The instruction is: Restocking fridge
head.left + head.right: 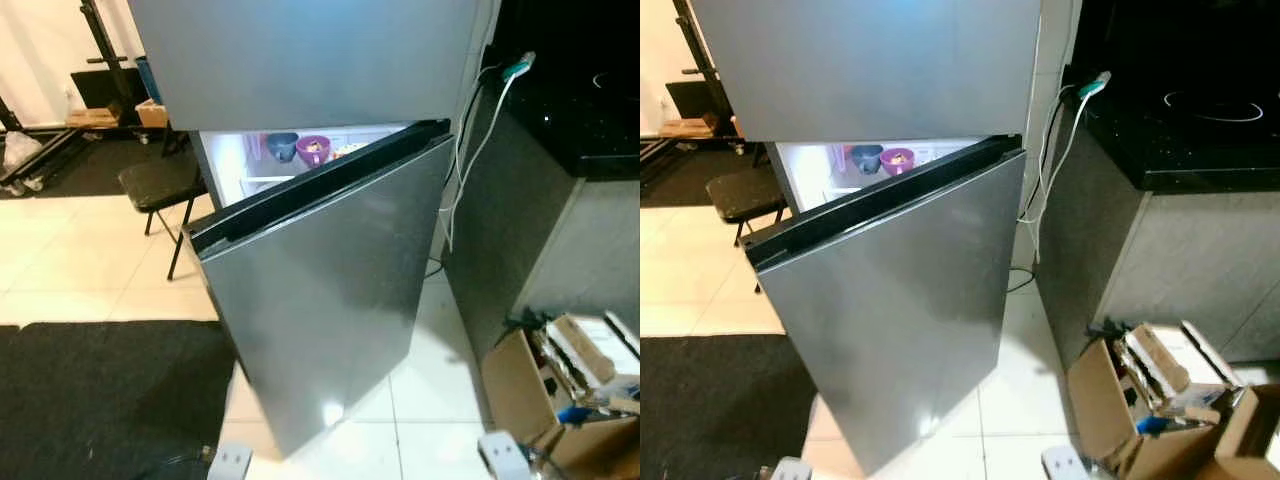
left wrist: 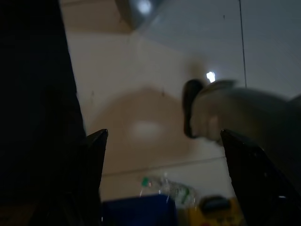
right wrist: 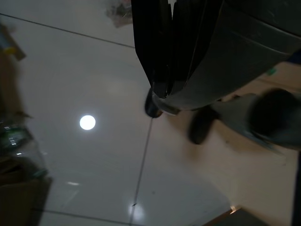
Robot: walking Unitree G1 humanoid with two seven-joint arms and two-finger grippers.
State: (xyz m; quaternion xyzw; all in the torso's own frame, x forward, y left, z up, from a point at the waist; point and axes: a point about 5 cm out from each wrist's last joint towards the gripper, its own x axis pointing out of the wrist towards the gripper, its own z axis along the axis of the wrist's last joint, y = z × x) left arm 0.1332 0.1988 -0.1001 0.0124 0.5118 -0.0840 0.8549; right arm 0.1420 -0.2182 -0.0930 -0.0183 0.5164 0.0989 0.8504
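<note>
A: Where does the restocking stand?

B: The fridge's lower door (image 1: 330, 300) stands partly open, swung out toward the robot, and the lit compartment behind it shows a shelf with two bowls: one dark blue bowl (image 1: 282, 146) and one purple bowl (image 1: 313, 149) with food in it, side by side. The upper door (image 1: 300, 60) is shut.

A: And the arms?

B: Both hang low, idle. The left end effector (image 2: 162, 155) has its two black fingers spread wide, with nothing between them; below it I can make out a clear bottle with a green cap (image 2: 167, 184) lying on the floor beside something blue. The right end effector (image 3: 171, 52) points at the tiled floor (image 3: 94, 94) with its fingers pressed together, gripping nothing that I can see.

A: So nothing is in hand?

B: Nothing. I judge a fresh item has yet to be fetched, perhaps from one of the two cardboard boxes on the floor beside the dark counter (image 1: 1180, 110).

A: What could go wrong?

B: The door is only part open, so an arm reaching in could knock its edge, or the door could drift shut. A careless reach might also tip the bowls. One white cable (image 1: 470, 150) hangs beside the fridge, one black stool (image 1: 160, 185) stands near the opening, and a dark mat (image 1: 100, 400) lies underfoot; any could snag a step.
</note>
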